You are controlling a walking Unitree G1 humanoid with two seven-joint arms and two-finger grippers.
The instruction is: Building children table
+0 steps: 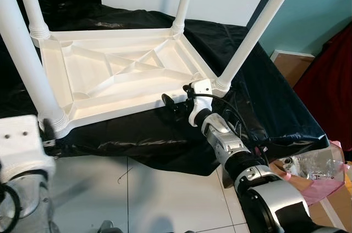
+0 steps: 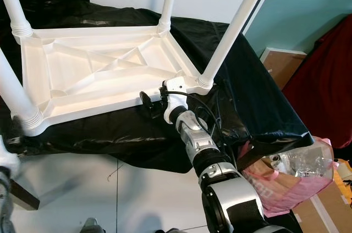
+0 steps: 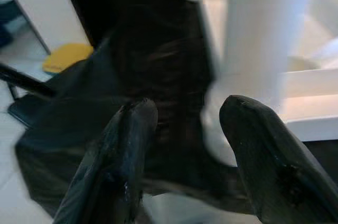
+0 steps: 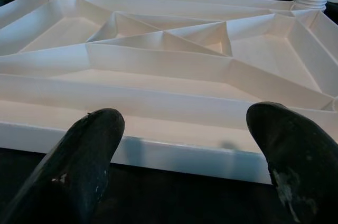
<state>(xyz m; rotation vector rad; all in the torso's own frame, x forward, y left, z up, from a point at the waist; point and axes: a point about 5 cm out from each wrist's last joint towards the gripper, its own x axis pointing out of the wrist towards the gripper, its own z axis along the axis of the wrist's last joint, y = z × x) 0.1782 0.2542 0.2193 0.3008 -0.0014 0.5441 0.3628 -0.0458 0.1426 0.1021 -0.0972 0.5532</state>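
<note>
No readable text, labels, brands or numbers anywhere; pink bag point(image 2: 286, 181) at near right shows no legible print.

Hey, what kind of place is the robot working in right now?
Probably a room in a home used as an assembly spot: an upturned white children's table lies on a black plastic sheet, above a white tiled floor, beside a teal wall.

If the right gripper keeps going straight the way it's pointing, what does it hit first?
Most likely the near side rim of the upside-down white table. The right gripper is open and faces that edge squarely, fingers apart at about rim height; the exact gap is hard to judge.
</note>
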